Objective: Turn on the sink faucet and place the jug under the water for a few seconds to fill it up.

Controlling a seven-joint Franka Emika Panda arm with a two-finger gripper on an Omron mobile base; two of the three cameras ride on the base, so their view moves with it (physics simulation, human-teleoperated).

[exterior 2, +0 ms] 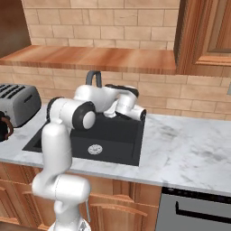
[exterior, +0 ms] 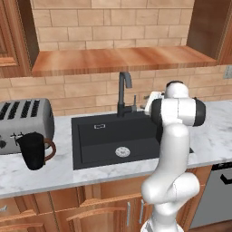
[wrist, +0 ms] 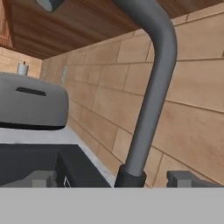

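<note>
We find the hand [wrist: 113, 178] open, fingers just right of the sink faucet [wrist: 148, 100] stem at the sink's [exterior: 90, 149] back edge. The jug [exterior: 32, 151] stands at the desk's left end, partly masking the toaster [exterior: 22, 122].

From my seat I see a silver toaster [exterior: 25, 124] standing on the white marble counter [exterior: 213, 131] at the far left, its slots facing up and its levers on the front. A wooden shelf [exterior: 122, 59] runs along the tan brick wall [exterior: 90, 90] above the counter, with dark wood cabinets [exterior 2: 207, 31] to either side. Below the counter I make out wood cupboard doors [exterior: 90, 208] with handles, and a grey dishwasher [exterior 2: 198, 212] at the right.
</note>
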